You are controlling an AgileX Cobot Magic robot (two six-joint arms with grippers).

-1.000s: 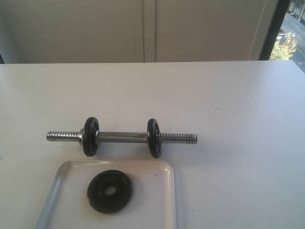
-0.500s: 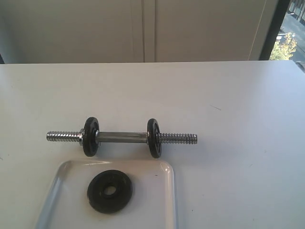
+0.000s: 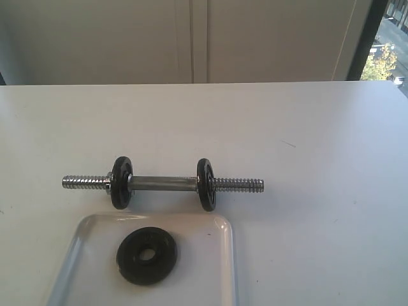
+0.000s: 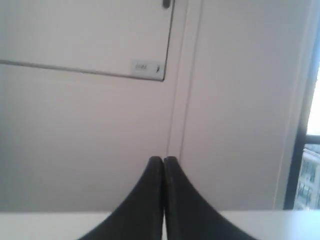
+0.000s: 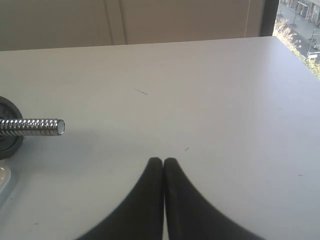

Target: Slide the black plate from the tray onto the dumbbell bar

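Note:
The black plate (image 3: 147, 255) lies flat in the white tray (image 3: 220, 255) at the front of the table. Just behind the tray rests the dumbbell bar (image 3: 163, 183), chrome with threaded ends and two small black discs on it. Neither arm shows in the exterior view. My left gripper (image 4: 163, 160) is shut and empty, facing the wall above the table's edge. My right gripper (image 5: 163, 161) is also shut and empty, over bare table, apart from the bar's threaded right end (image 5: 35, 126).
The white table (image 3: 306, 140) runs back to a pale wall with panels. A window (image 3: 386, 44) stands at the back right. A corner of the tray (image 5: 4, 179) shows in the right wrist view.

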